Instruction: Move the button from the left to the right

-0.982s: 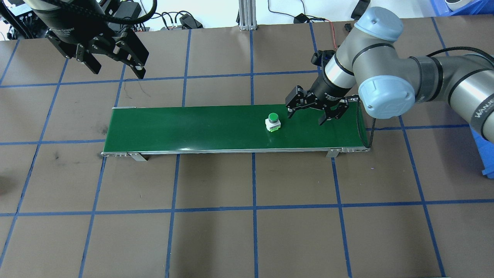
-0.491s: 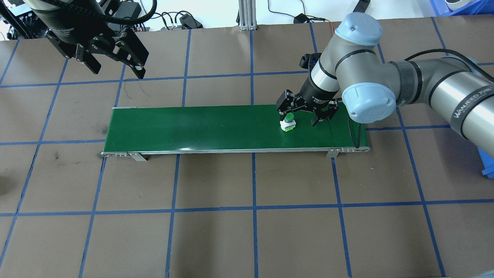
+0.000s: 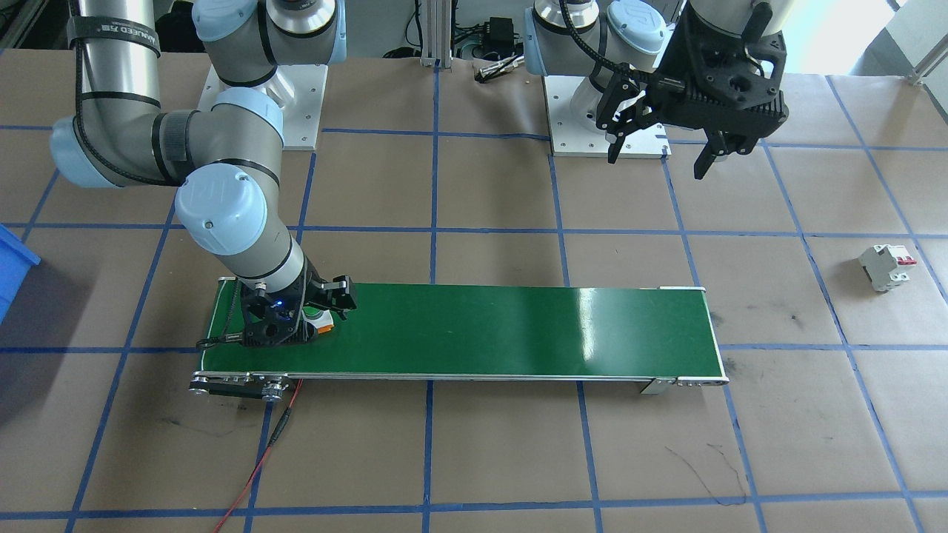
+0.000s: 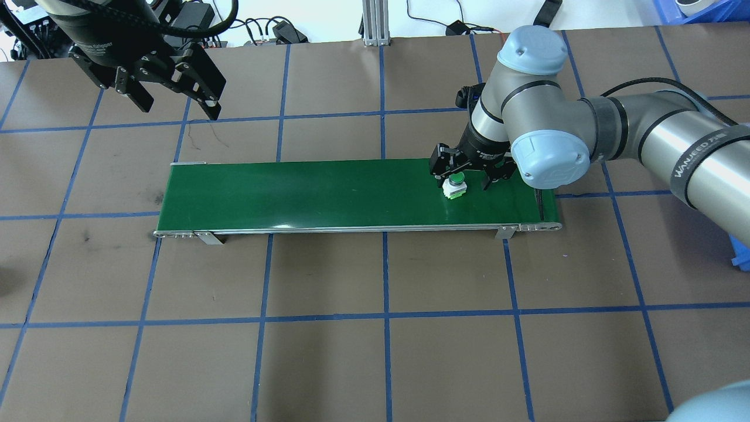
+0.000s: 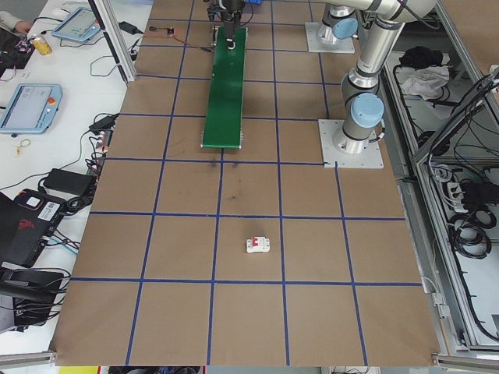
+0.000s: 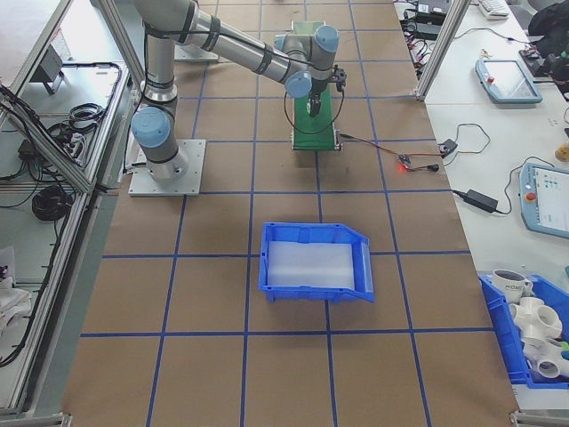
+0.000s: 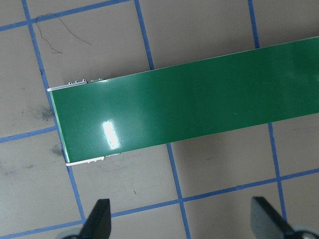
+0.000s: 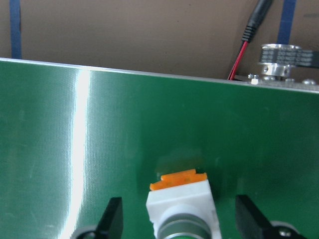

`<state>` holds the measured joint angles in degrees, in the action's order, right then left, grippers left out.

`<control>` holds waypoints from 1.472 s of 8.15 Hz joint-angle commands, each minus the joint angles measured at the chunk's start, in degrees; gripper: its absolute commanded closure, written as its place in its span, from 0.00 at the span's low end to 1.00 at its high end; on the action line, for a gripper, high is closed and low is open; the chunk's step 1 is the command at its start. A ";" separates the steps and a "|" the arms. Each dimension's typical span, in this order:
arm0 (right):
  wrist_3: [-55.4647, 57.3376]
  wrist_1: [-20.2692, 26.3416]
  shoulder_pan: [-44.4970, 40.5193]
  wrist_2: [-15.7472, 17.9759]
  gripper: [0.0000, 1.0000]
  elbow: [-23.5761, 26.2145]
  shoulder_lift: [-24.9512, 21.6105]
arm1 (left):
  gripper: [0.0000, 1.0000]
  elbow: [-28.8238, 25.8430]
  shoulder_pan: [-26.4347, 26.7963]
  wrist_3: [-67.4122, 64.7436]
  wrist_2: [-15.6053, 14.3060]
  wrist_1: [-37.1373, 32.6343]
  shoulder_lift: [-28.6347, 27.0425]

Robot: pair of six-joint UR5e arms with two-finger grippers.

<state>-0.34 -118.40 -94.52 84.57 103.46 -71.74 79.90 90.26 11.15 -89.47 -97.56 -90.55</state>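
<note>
The brown table (image 4: pixel 375 351) with its blue tape lines filled most of the overhead view, and the long green belt (image 4: pixel 304 193) lay across the middle of it. The right arm (image 4: pixel 644 135) reached in over the belt's right end. The left arm's claw, the left gripper (image 4: pixel 176 97), hung high above the table near the belt's left end, wide open with nothing in it; its wrist view showed only the two finger tips (image 7: pixel 99 219) and the bare belt far below. The right gripper (image 4: pixel 471 176) was low over the belt, open, with one finger on each side of the button (image 4: pixel 454 186). It was not holding anything yet. In the right wrist view the button (image 8: pixel 182 209) stood upright between the two fingers (image 8: pixel 112 216), with gaps on both sides, a bit wider on the far side. The button sat on the belt near its right end, with its green cap on top and its orange base toward the belt's edge. The step in hand looked like the grab. To do it well, the claw should probably come down a little more so the fingers meet the white boxy body, not the round cap, which could slip. It should close slowly and evenly so the button does not tip over. Far off on the table lay a small white circuit breaker (image 3: pixel 885 266), and a blue bin (image 6: pixel 316 262) sat well away from the belt.
</note>
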 commanded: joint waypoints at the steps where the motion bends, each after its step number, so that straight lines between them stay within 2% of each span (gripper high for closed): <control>1: -8.26 0.97 0.48 2.35 1.00 -0.36 0.20 | 0.00 0.00 0.00 0.01 0.08 0.00 -0.06; 2: -10.10 1.15 1.96 3.05 1.00 -1.32 -0.32 | 0.00 0.00 0.00 0.01 0.08 0.00 -0.06; 4: -23.39 10.76 9.93 4.55 1.00 -7.89 -2.08 | 0.00 0.00 0.00 0.01 0.08 0.00 -0.06; 5: -31.91 12.21 14.84 4.90 1.00 -8.79 -2.52 | 0.00 0.00 0.00 0.01 0.08 0.00 -0.06; 7: -59.81 11.35 25.38 11.99 1.00 -9.15 -5.24 | 0.00 0.08 0.00 0.01 0.00 0.00 0.03; 8: -71.52 11.09 32.31 11.93 1.00 -9.59 -6.03 | 0.00 0.00 0.00 0.01 0.00 0.00 -0.06; 9: -82.43 9.08 38.73 11.32 1.00 -9.68 -6.04 | 0.00 0.00 0.00 0.18 0.00 0.00 -0.06; 11: -102.83 0.23 48.33 10.10 1.00 -9.68 -4.73 | 0.00 0.00 0.00 0.18 0.00 0.00 -0.06; 12: -109.54 -4.08 53.25 4.35 1.00 -9.68 -0.63 | 0.00 0.00 0.00 0.01 0.00 0.00 -0.15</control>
<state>-94.86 -115.00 -50.27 94.85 93.82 -76.81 79.90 90.26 11.32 -89.47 -97.56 -90.62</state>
